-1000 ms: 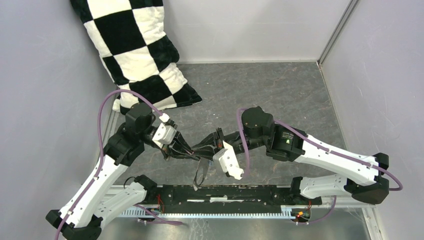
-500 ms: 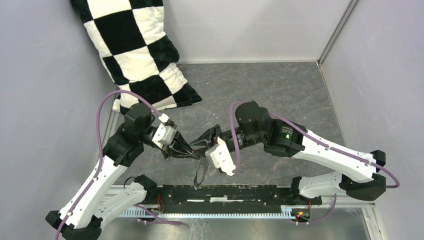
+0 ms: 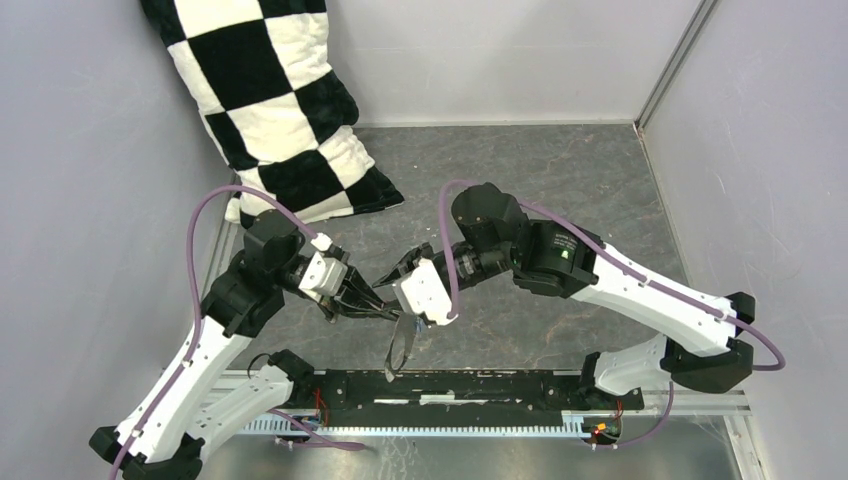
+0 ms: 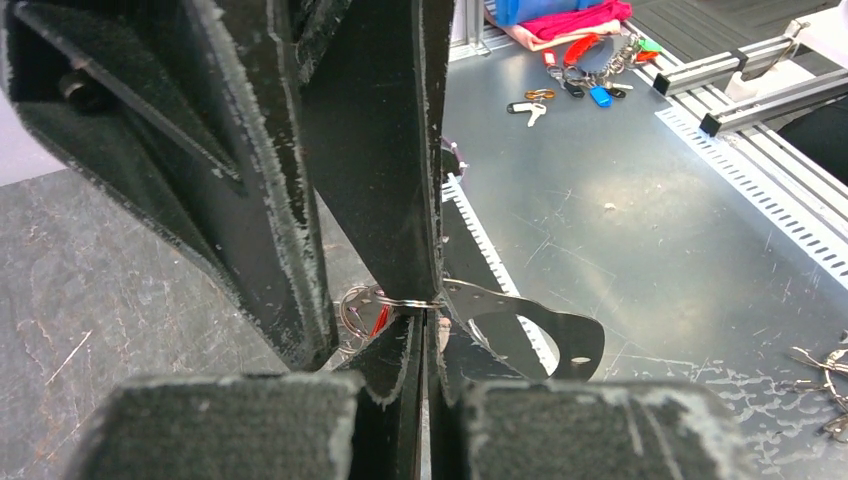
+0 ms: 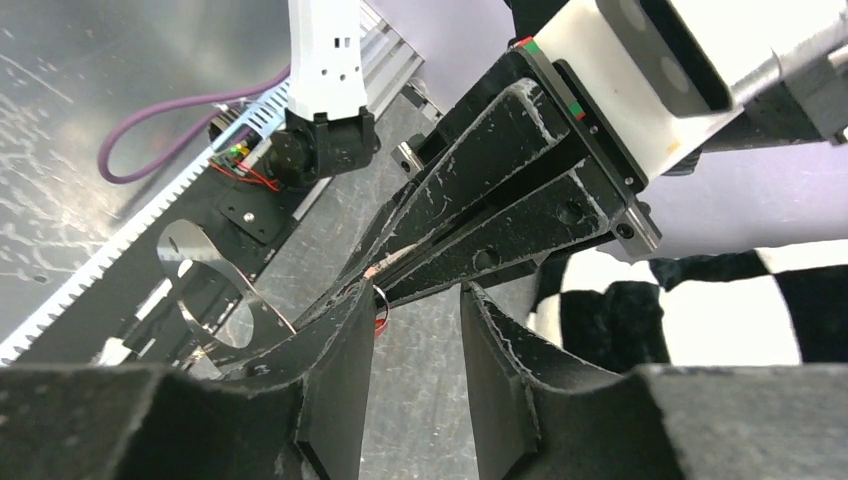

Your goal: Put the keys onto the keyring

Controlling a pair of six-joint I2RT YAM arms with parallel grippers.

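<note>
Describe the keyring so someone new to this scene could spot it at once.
Look above the near middle of the grey table. From the shut left gripper dangles the keyring, a thin grey flat loop, the only thing hanging in the air there.

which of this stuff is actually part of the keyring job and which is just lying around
In the job: keyring, pinched in the left end effector; red key, barely showing; right end effector, open.
Lying about: checkered pillow, key bunch, red cloth.
</note>
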